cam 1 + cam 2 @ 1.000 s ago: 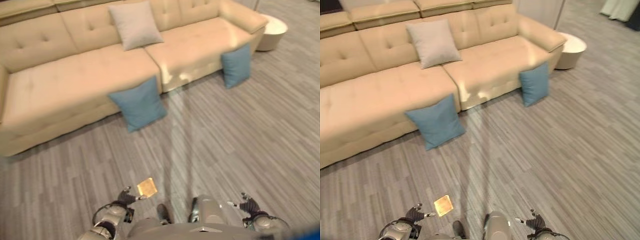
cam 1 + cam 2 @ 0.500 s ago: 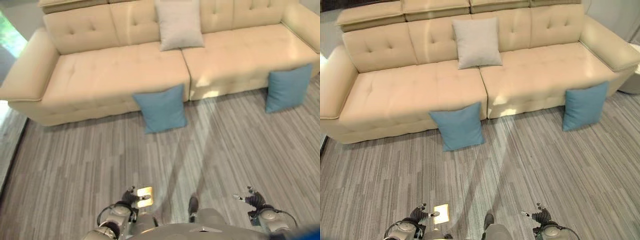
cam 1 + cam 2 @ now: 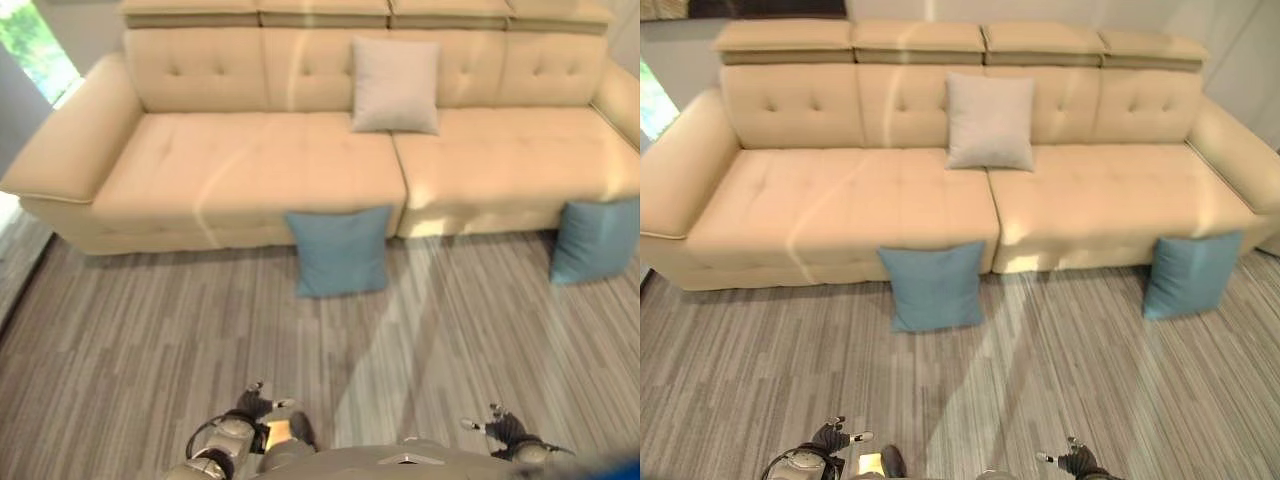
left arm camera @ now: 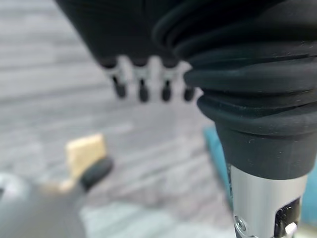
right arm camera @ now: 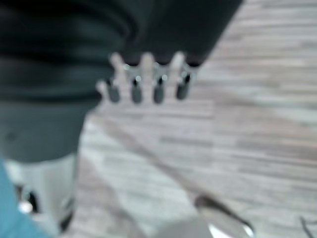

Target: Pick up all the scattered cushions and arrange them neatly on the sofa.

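Observation:
A cream sofa (image 3: 840,200) spans the far side of the room. One beige cushion (image 3: 989,122) leans upright against its backrest near the middle. A blue cushion (image 3: 934,287) stands on the floor, leaning on the sofa's front at the centre. A second blue cushion (image 3: 1191,274) leans on the sofa's front at the right. My left hand (image 3: 252,406) hangs low at the bottom left, its fingers (image 4: 141,88) relaxed and holding nothing. My right hand (image 3: 500,428) hangs at the bottom right with fingers (image 5: 145,89) straight and empty. Both hands are well short of the cushions.
Grey striped wood floor (image 3: 1060,370) lies between me and the sofa. A small yellow patch (image 3: 277,433) sits on the floor by my left hand. A bright window (image 3: 30,35) shows at the far left beyond the sofa's arm.
The whole picture has swung, so the sofa now faces me squarely; that is the camera moving. The cushions keep their places and both hands stay low and empty.

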`<state>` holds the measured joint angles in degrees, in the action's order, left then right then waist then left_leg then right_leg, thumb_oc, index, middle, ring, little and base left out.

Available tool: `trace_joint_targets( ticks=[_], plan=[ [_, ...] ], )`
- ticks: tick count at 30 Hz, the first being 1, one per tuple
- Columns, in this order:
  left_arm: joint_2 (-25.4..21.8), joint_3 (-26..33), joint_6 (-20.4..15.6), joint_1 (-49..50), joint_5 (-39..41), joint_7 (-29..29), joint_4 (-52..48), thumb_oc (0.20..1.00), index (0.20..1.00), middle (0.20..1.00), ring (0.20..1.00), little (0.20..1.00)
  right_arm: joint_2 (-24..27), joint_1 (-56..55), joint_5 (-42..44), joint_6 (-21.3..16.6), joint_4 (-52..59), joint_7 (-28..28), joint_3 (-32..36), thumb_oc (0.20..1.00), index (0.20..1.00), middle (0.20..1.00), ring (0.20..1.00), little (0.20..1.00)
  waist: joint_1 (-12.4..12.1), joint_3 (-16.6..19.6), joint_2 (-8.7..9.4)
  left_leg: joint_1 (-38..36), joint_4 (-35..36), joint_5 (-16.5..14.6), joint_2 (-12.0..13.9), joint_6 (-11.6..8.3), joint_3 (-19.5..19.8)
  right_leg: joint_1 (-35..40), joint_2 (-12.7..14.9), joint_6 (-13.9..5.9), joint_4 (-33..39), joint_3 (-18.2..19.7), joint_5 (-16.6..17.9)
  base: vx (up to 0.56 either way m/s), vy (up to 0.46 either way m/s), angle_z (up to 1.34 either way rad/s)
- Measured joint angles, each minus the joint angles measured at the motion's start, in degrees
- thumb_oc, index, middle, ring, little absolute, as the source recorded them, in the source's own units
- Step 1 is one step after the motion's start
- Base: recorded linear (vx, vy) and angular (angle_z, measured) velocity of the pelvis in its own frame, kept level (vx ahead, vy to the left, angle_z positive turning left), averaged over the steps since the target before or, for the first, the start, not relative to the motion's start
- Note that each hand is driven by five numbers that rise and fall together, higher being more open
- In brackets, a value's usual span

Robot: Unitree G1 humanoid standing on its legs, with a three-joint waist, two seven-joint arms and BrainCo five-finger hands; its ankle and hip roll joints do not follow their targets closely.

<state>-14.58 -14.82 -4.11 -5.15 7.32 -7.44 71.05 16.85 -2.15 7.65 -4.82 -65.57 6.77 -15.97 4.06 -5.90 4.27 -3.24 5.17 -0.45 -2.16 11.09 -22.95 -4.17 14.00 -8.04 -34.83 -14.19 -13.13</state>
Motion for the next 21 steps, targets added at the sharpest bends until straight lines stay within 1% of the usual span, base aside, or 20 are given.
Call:
trace_joint_targets(
  ticks=[1,2,3,4,5,6,8,9,10,11,12,13,14,15,16,17,18,19,20,21],
  plan=[
    [-0.3,-0.6,0.0,-0.4,0.0,0.0,-0.1,1.0,1.0,1.0,1.0,1.0,0.1,0.5,0.0,0.0,0.7,0.1,0.1,1.0,1.0,1.0,1.0,1.0,0.0,-0.5,-0.46,-0.3,-0.1,-0.5,-0.6,0.78,-0.1,-4.6,1.6,-0.33,-8.2,2.2,2.5,0.18,0.033,0.24],
    [-0.2,-1.0,0.0,-0.6,0.0,0.0,-0.5,1.0,1.0,1.0,1.0,1.0,0.1,0.7,0.0,0.0,1.8,0.0,0.2,1.0,1.0,1.0,1.0,1.0,0.0,-1.2,-1.57,-1.2,0.0,-0.7,-0.6,1.03,-0.1,-7.1,1.7,-0.78,-11.8,3.2,1.4,0.22,-0.011,0.13],
    [0.2,-0.9,-0.1,-0.6,0.0,0.0,-0.7,1.0,1.0,1.0,1.0,1.0,0.0,1.0,0.0,-0.4,2.3,0.0,0.1,1.0,1.0,1.0,1.0,1.0,-0.2,-2.7,-3.42,-2.6,0.0,-1.5,-0.5,0.82,0.1,-8.9,0.7,-1.05,-9.9,4.0,0.4,0.31,-0.087,0.1],
    [0.5,-0.8,-0.1,-0.6,0.0,0.0,-0.7,1.0,1.0,1.0,1.0,1.0,0.0,2.4,0.0,-0.4,2.1,-0.1,0.0,1.0,1.0,1.0,1.0,1.0,-0.1,-3.9,-4.46,-3.9,0.0,-2.7,-0.5,-0.34,0.3,-10.2,-0.4,-0.27,-2.3,3.9,0.1,0.32,-0.125,0.04],
    [0.5,-0.8,-0.1,-0.6,0.0,0.0,-0.7,1.0,1.0,1.0,1.0,1.0,0.0,2.4,0.0,-0.4,2.1,-0.1,0.0,1.0,1.0,1.0,1.0,1.0,-0.1,-3.9,-4.46,-3.9,0.0,-2.7,-0.5,-0.34,0.3,-10.2,-0.4,-0.27,-2.3,3.9,0.1,0.24,-0.105,0.14],
    [0.7,-0.8,-0.1,-0.4,0.0,-0.1,-0.3,1.0,1.0,1.0,1.0,1.0,0.0,3.4,0.0,-0.2,2.9,-0.1,0.0,1.0,1.0,1.0,1.0,1.0,0.5,-4.2,-4.88,-4.0,0.0,-3.9,-0.5,-2.34,1.2,-13.4,-3.3,0.21,9.2,5.6,1.8,0.35,-0.205,0.27],
    [0.1,-0.7,-0.1,0.0,-0.1,0.0,0.1,1.0,1.0,1.0,1.0,1.0,0.0,4.1,0.0,-0.2,3.3,0.0,0.0,1.0,1.0,1.0,1.0,1.0,1.5,-4.6,-3.62,-5.1,-0.1,-4.1,-0.7,-2.35,1.7,-14.7,-4.2,0.75,18.6,6.2,8.0,0.37,-0.237,0.35],
    [0.5,0.1,-0.1,0.3,-0.1,0.0,0.1,1.0,1.0,1.0,1.0,1.0,0.2,3.6,-0.1,-0.1,3.8,0.0,0.0,1.0,1.0,1.0,1.0,1.0,1.5,-4.6,-2.77,-5.4,-0.9,-7.5,-0.6,-5.02,2.5,-16.0,-3.6,-0.12,21.0,6.1,10.0,0.24,-0.173,0.3],
    [1.1,0.2,-0.1,0.4,-0.2,0.0,0.0,1.0,1.0,1.0,1.0,1.0,0.8,3.5,-0.1,0.1,3.9,0.0,0.0,1.0,1.0,1.0,1.0,1.0,1.8,-4.6,-2.5,-5.9,-1.6,-8.4,-0.2,-5.59,2.7,-15.3,-3.1,0.43,22.1,5.3,12.6,0.17,-0.129,0.25],
    [1.9,0.2,-0.2,0.7,-0.3,0.0,-0.1,1.0,1.0,1.0,1.0,1.0,1.7,3.4,-0.1,0.1,3.9,0.0,0.1,1.0,1.0,1.0,1.0,1.0,1.9,-4.6,-3.23,-7.2,-1.6,-8.5,1.2,-5.71,3.2,-14.3,-3.8,1.67,21.6,3.8,14.8,0.23,-0.209,0.26],
    [2.5,0.2,-0.2,1.0,-1.0,0.0,0.0,1.0,1.0,1.0,1.0,1.0,2.3,3.5,-0.1,0.1,3.8,0.0,0.1,1.0,1.0,1.0,1.0,1.0,2.0,-4.9,-4.08,-8.6,-1.8,-8.5,2.6,-6.5,3.4,-13.1,-5.3,2.68,21.5,3.7,15.7,0.17,-0.224,0.25],
    [3.2,0.2,-0.3,1.6,-1.3,0.0,0.0,1.0,1.0,1.0,1.0,1.0,2.7,3.1,-0.1,0.1,3.5,0.1,1.2,1.0,1.0,1.0,1.0,1.0,2.1,-4.8,-5.37,-8.7,-5.1,-8.2,4.9,-7.16,4.6,-11.1,-6.9,5.92,21.6,2.6,14.2,0.21,-0.333,0.29],
    [3.6,0.2,-0.4,1.4,-1.3,0.0,0.0,1.0,1.0,1.0,1.0,1.0,2.6,3.3,-0.1,0.2,3.3,0.0,2.0,1.0,1.0,1.0,1.0,1.0,2.0,-5.0,-4.91,-7.1,-10.2,-6.4,6.2,-9.79,5.9,-8.6,-7.0,7.14,22.6,1.8,13.5,0.24,-0.45,0.66],
    [3.9,0.2,-0.9,0.3,-1.2,0.0,-0.1,1.0,1.0,1.0,1.0,1.0,2.9,2.2,0.0,0.0,3.3,0.0,2.3,1.0,1.0,1.0,1.0,1.0,1.8,-4.7,-2.78,-1.1,-23.9,0.4,8.2,-16.21,7.8,-2.3,-6.5,8.16,28.8,-0.7,13.8,0.34,-0.462,0.79],
    [4.5,0.4,-0.9,0.1,-1.0,0.1,-0.4,1.0,1.0,1.0,1.0,1.0,3.1,2.2,0.0,-0.3,2.2,0.0,2.3,1.0,1.0,1.0,1.0,1.0,1.2,-4.9,-1.66,3.8,-34.1,4.6,10.8,-20.68,8.0,2.0,-8.0,10.46,32.8,-2.6,13.2,0.29,-0.351,0.72],
    [4.6,0.9,-1.2,0.5,-0.6,0.1,-0.7,1.0,1.0,1.0,1.0,1.0,3.1,2.3,0.1,-0.2,1.2,0.1,2.2,1.0,1.0,1.0,1.0,1.0,0.7,-4.8,-1.93,5.6,-37.9,4.2,12.6,-20.77,8.0,4.1,-9.3,11.23,34.2,-3.4,12.9,0.18,-0.121,0.36],
    [4.6,1.2,-1.2,0.4,-0.3,0.0,-1.2,1.0,1.0,1.0,1.0,1.0,3.0,2.3,0.1,-0.2,0.4,0.1,2.1,1.0,1.0,1.0,1.0,1.0,0.1,-4.8,-1.67,6.6,-37.7,3.2,13.0,-20.55,8.1,5.8,-10.1,11.36,35.3,-4.0,13.0,0.11,-0.032,0.02],
    [4.6,1.3,-1.3,0.2,0.1,0.0,-1.3,1.0,1.0,1.0,1.0,1.0,3.1,2.4,0.1,-0.2,0.0,0.0,1.6,1.0,1.0,1.0,1.0,1.0,-0.1,-4.7,-1.35,7.2,-35.7,3.1,12.5,-20.6,7.6,6.2,-10.4,11.36,35.4,-4.2,13.0,0.17,-0.034,-0.02],
    [4.5,1.4,-1.2,0.2,0.1,0.0,-1.5,1.0,1.0,1.0,1.0,1.0,3.2,2.3,0.1,-0.4,-0.1,0.1,1.4,1.0,1.0,1.0,1.0,1.0,0.0,-4.5,-1.03,8.5,-31.1,3.1,11.9,-20.5,7.4,6.8,-10.9,11.2,35.8,-4.8,12.8,0.28,0.021,0.03],
    [4.3,1.4,-1.2,0.2,0.1,0.0,-1.3,1.0,1.0,1.0,1.0,1.0,3.2,1.8,0.1,-0.5,-0.5,0.0,0.9,1.0,1.0,1.0,1.0,1.0,0.1,-4.7,-0.37,8.3,-22.7,3.5,11.9,-20.13,6.1,8.8,-11.9,11.31,37.6,-5.5,12.3,0.22,0.034,0.1]
  ],
)
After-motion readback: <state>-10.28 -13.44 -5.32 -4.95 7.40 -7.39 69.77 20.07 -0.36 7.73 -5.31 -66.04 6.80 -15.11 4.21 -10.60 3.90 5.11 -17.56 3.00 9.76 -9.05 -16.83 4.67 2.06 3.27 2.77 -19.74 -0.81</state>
